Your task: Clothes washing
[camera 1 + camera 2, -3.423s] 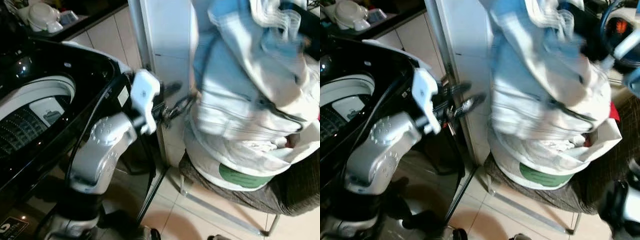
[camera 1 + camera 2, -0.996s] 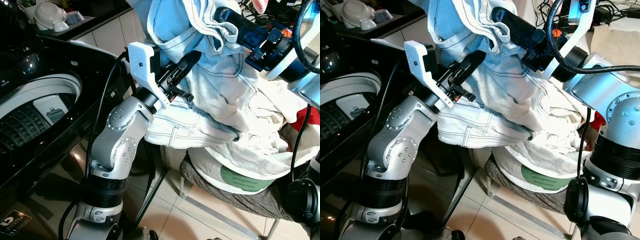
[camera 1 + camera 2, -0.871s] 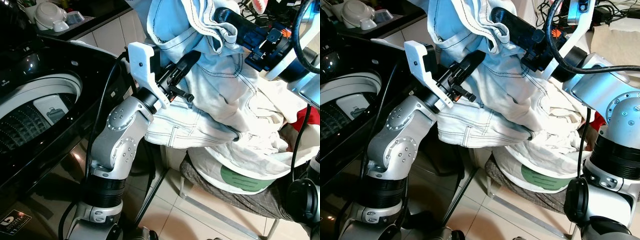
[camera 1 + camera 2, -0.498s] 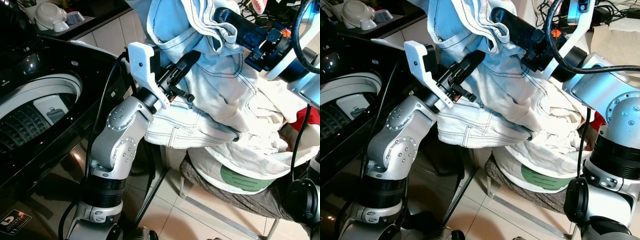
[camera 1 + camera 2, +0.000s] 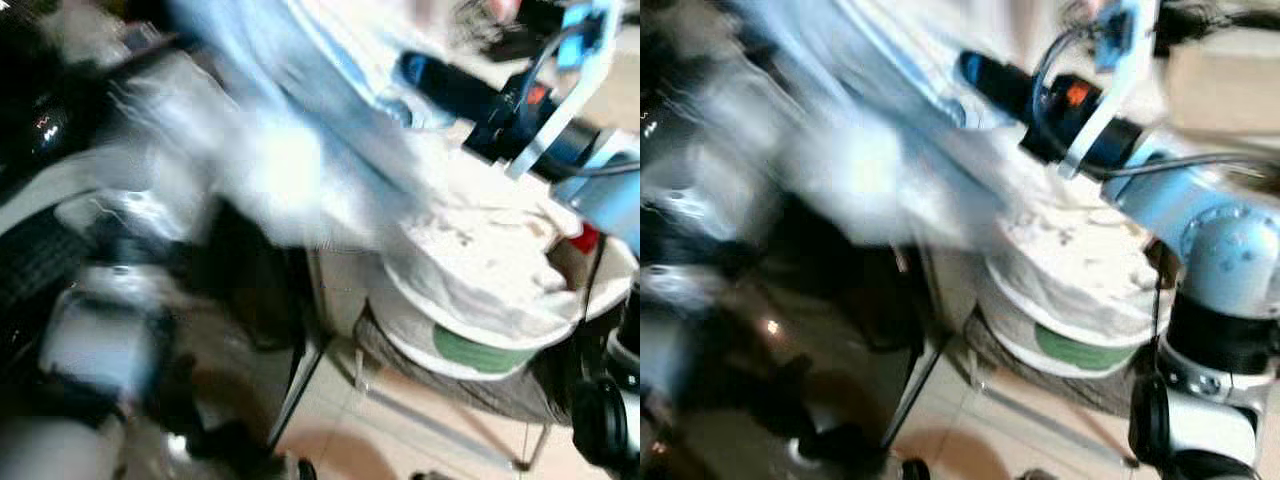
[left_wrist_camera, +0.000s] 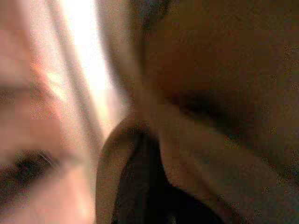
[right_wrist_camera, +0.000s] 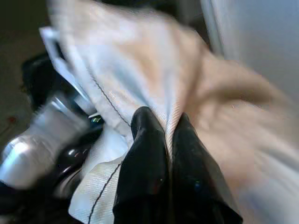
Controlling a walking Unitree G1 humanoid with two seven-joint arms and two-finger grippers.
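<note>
Right end effector [image 7: 169,128] clamped on pale blue jeans [image 7: 140,74], held high at 12 o'clock above white laundry basket [image 5: 470,345] at 4 o'clock. Left end effector: open or closed, impossible to tell through blur.

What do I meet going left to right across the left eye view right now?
Washing machine → blurred pale blue garment held up → white laundry bag on the chair → right gripper arm's silver body at the right edge.
</note>
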